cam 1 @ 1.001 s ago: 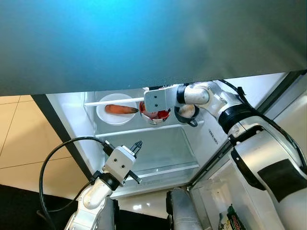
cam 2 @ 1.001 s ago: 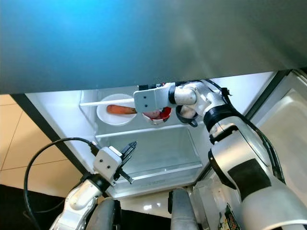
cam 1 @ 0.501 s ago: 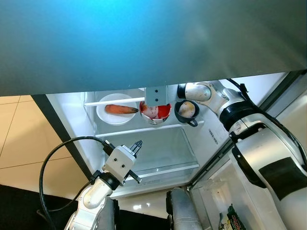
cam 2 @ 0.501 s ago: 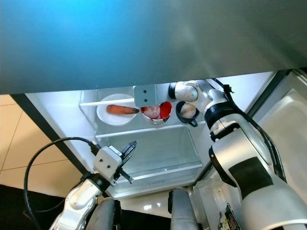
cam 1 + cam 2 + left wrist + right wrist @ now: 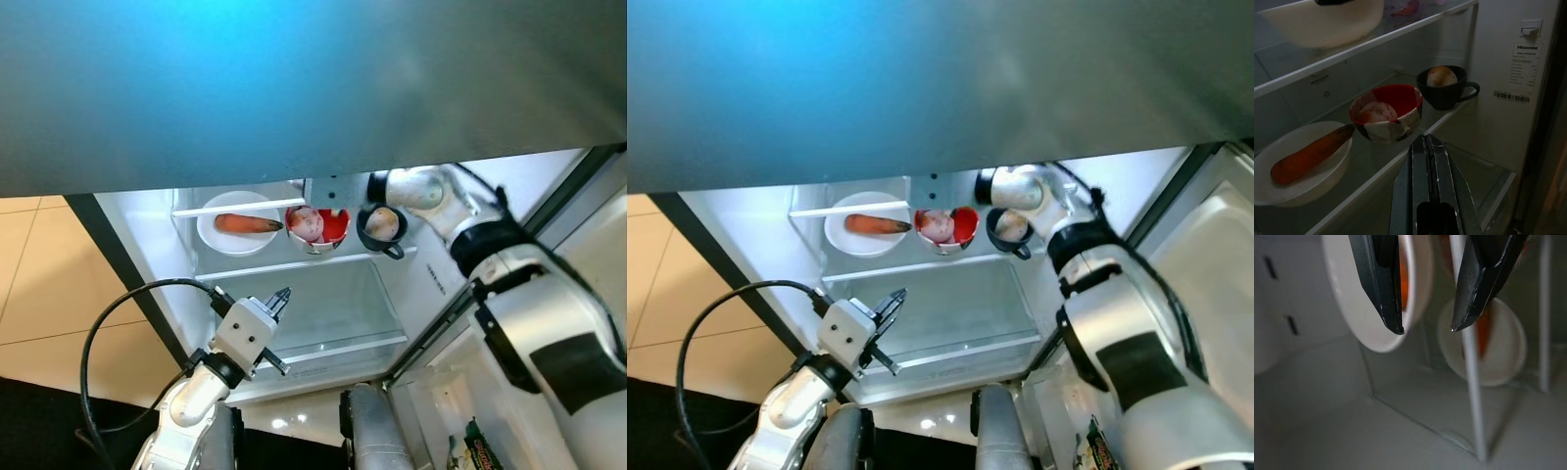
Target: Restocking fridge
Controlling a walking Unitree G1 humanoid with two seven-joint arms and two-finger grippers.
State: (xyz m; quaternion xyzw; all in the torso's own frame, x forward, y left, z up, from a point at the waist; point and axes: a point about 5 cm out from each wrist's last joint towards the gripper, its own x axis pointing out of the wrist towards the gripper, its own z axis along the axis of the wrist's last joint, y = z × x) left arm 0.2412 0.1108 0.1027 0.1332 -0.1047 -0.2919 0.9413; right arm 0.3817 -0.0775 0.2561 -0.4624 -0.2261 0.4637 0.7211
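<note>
Three items are counted on the fridge shelf (image 5: 294, 262): one carrot (image 5: 247, 223) on one white plate (image 5: 217, 233) toward the left edge, one red bowl (image 5: 317, 227) mid-shelf, one black mug (image 5: 382, 228) right. The placing step is judged complete; withdrawal is called for next. The right gripper (image 5: 1425, 328) is parted and empty; the left gripper (image 5: 1426, 147) is closed, empty.

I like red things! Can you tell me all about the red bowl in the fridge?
The red bowl is red inside, with pale and dark patches outside. It stands upright on the glass shelf, between the white plate with the carrot and the black mug. A pinkish, round food sits inside it.
</note>
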